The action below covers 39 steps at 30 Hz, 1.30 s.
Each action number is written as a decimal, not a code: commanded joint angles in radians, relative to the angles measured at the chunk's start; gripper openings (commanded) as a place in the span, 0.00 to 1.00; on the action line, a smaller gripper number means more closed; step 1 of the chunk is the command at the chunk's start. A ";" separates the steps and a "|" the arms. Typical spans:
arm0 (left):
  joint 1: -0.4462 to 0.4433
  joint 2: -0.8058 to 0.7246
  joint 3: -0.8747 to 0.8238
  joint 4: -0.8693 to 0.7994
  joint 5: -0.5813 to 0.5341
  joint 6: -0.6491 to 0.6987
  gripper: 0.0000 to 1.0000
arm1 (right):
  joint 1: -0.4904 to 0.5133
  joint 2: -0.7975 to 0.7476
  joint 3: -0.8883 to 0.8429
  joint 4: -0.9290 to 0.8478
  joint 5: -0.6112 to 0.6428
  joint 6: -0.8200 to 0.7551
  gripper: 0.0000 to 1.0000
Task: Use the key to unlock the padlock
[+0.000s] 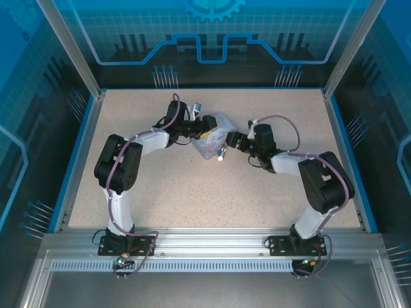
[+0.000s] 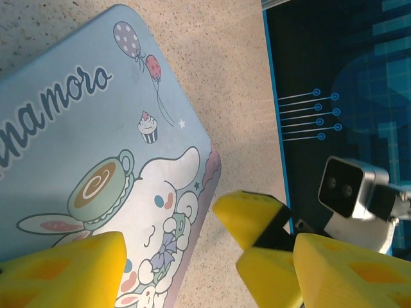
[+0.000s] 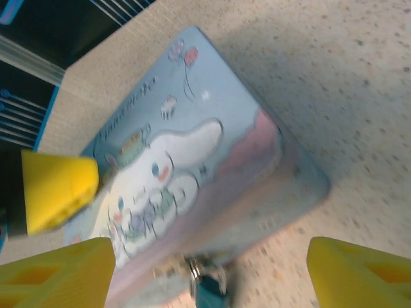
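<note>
- Fingers (image 3: 58,273) on the right gripper (image 3: 207,260) are spread wide, padlock (image 3: 205,283) between them at the tin's (image 3: 212,160) edge.
- Can't spot the key, so closing now likely just shoves the padlock.
- Left gripper's (image 2: 209,263) spread too, so the tin could slide.

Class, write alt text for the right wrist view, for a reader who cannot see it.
A pale blue cartoon tin lies on a speckled table, the small padlock blurred at its near edge. The open right gripper straddles that edge; the left gripper's fingertip sits at the tin's left.
</note>
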 commanded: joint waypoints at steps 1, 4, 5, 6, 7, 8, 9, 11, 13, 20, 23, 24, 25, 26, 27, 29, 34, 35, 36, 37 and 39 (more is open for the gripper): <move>-0.011 -0.018 -0.019 -0.046 -0.012 0.003 0.71 | 0.002 -0.016 -0.069 0.012 -0.068 0.015 0.63; -0.011 -0.013 -0.014 -0.044 -0.012 -0.001 0.71 | 0.023 0.053 -0.098 0.103 -0.105 0.084 0.52; -0.011 -0.011 -0.013 -0.043 -0.011 -0.002 0.71 | 0.031 0.083 -0.100 0.143 -0.111 0.119 0.51; -0.011 -0.011 -0.013 -0.040 -0.012 -0.005 0.71 | 0.036 0.109 -0.107 0.179 -0.116 0.153 0.49; -0.011 -0.011 -0.014 -0.038 -0.015 -0.006 0.71 | 0.040 0.127 -0.114 0.202 -0.106 0.179 0.47; -0.011 -0.011 -0.014 -0.040 -0.015 -0.007 0.71 | 0.044 0.143 -0.123 0.230 -0.090 0.208 0.45; -0.011 -0.011 -0.014 -0.036 -0.016 -0.008 0.71 | 0.046 0.160 -0.129 0.252 -0.082 0.229 0.45; -0.011 -0.009 -0.013 -0.032 -0.014 -0.012 0.71 | 0.054 0.190 -0.115 0.263 -0.097 0.245 0.42; -0.011 -0.008 -0.011 -0.030 -0.013 -0.016 0.71 | 0.069 0.212 -0.094 0.261 -0.098 0.251 0.41; -0.010 -0.014 -0.015 -0.042 -0.010 -0.007 0.71 | 0.108 0.246 -0.052 0.210 -0.077 0.271 0.33; -0.010 -0.014 -0.016 -0.041 -0.011 -0.007 0.71 | 0.111 0.249 -0.065 0.214 -0.071 0.285 0.28; -0.009 -0.014 -0.016 -0.036 -0.011 -0.008 0.71 | 0.111 0.251 -0.069 0.221 -0.069 0.289 0.26; -0.010 -0.013 -0.018 -0.035 -0.010 -0.010 0.71 | 0.111 0.250 -0.074 0.226 -0.069 0.290 0.24; -0.010 -0.013 -0.017 -0.035 -0.008 -0.011 0.71 | 0.111 0.253 -0.076 0.227 -0.073 0.291 0.23; -0.009 -0.012 -0.017 -0.034 -0.008 -0.011 0.71 | 0.111 0.252 -0.076 0.223 -0.075 0.293 0.23; -0.009 -0.012 -0.017 -0.033 -0.009 -0.011 0.71 | 0.116 0.260 -0.076 0.236 -0.079 0.297 0.23; -0.009 -0.013 -0.019 -0.032 -0.011 -0.012 0.71 | 0.124 0.272 -0.066 0.254 -0.074 0.311 0.16; -0.009 -0.013 -0.020 -0.035 -0.012 -0.012 0.71 | 0.124 0.268 -0.067 0.253 -0.069 0.313 0.13; -0.009 -0.014 -0.020 -0.035 -0.014 -0.011 0.71 | 0.123 0.261 -0.074 0.253 -0.060 0.316 0.11; -0.009 -0.015 -0.024 -0.036 -0.019 -0.008 0.71 | 0.122 0.250 -0.084 0.252 -0.046 0.318 0.10; -0.009 -0.016 -0.023 -0.046 -0.026 -0.002 0.71 | 0.115 0.228 -0.106 0.252 -0.023 0.326 0.09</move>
